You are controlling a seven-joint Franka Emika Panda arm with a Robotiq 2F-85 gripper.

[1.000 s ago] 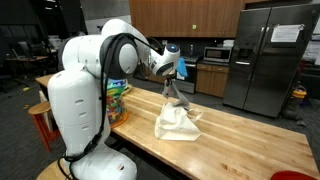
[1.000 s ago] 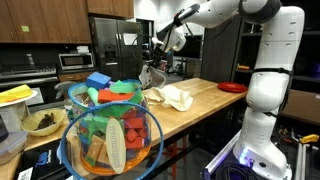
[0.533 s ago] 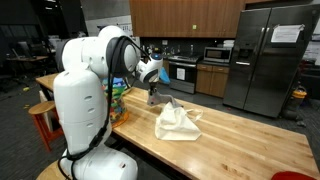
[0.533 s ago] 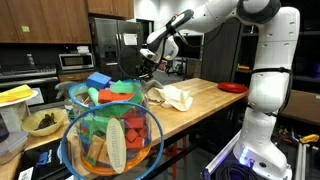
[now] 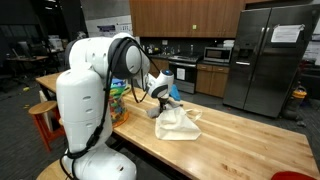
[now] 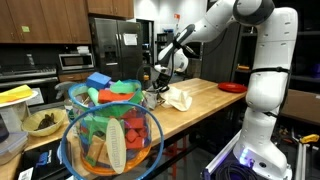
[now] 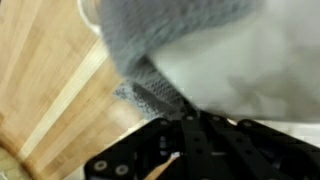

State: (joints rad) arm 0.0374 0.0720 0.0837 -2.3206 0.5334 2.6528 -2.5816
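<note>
My gripper point(image 5: 160, 96) point(image 6: 161, 81) hangs low over the wooden table point(image 5: 240, 146) point(image 6: 208, 93), near its end by the tub. It is shut on a grey knit cloth point(image 7: 165, 45) that droops from the jaws onto the tabletop point(image 6: 155, 97). Right beside it lies a crumpled cream cloth point(image 5: 180, 123) point(image 6: 180, 97) point(image 7: 255, 70), and the grey cloth touches or overlaps its edge. In the wrist view the black gripper point(image 7: 198, 135) comes in from the bottom with its jaws pressed together, the grey fabric bunched just above them.
A clear tub point(image 6: 110, 135) point(image 5: 118, 98) full of colourful toys stands at the table's end near the gripper. A red plate point(image 6: 231, 88) sits at the far end. A steel fridge point(image 5: 265, 55) and kitchen counters stand behind. The robot's white base point(image 5: 90, 120) is beside the table.
The gripper carried the grey cloth off the cream cloth toward the tub end, then came down. The grey cloth now rests on the table beside the cream one.
</note>
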